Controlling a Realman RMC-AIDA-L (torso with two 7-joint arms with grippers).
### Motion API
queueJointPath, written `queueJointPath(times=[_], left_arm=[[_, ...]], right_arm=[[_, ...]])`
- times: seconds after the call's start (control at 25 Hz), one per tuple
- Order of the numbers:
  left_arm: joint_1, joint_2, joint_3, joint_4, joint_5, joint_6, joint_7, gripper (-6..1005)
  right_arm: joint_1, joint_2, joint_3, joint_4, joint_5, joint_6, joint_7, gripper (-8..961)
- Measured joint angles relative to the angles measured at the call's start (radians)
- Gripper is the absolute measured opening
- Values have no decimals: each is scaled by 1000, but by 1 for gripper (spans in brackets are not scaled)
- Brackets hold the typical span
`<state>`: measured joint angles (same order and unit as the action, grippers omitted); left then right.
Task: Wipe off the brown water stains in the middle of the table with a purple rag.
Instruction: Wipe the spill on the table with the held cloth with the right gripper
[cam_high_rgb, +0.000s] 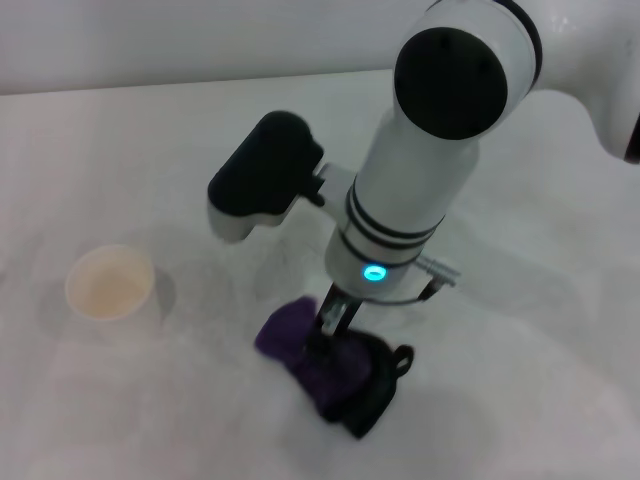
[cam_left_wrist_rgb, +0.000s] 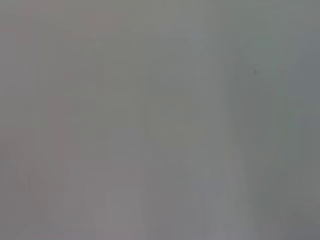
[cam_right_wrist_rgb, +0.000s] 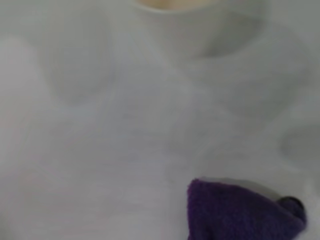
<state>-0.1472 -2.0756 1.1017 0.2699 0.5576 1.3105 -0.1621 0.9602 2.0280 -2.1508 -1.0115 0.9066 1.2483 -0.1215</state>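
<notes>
The purple rag (cam_high_rgb: 300, 345) lies bunched on the white table (cam_high_rgb: 520, 390) near the front middle, its black edging and loop (cam_high_rgb: 385, 380) on the right side. My right arm reaches down from the upper right, and its gripper (cam_high_rgb: 331, 334) is pressed into the top of the rag, apparently shut on it. In the right wrist view a corner of the purple rag (cam_right_wrist_rgb: 235, 215) shows low against the table (cam_right_wrist_rgb: 125, 130). The brown water stains are hidden or out of view. The left gripper is not visible, and the left wrist view shows only plain grey.
A white paper cup (cam_high_rgb: 110, 285) with a beige inside stands upright at the left, well apart from the rag; its base (cam_right_wrist_rgb: 200, 25) also shows in the right wrist view. The table's far edge runs along the top of the head view.
</notes>
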Motion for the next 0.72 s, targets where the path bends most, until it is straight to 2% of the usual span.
queueJointPath(times=[0.12,0.32,0.56,0.72], left_arm=[[11,-2,0,1,0,1,0,887],[32,-1,0,7,1,3,-3,887],[35,-2,0,8,1,4,-4,886],[35,-2,0,8,0,4,-4,886]], right_arm=[[2,0,29,14,-72,2,26,163],[-14,-4,139,6,-187,58,32,171],[-79,-8,283,-21,-360,137,22,180],[-113,-11,361,-14,-417,150,-9,186]])
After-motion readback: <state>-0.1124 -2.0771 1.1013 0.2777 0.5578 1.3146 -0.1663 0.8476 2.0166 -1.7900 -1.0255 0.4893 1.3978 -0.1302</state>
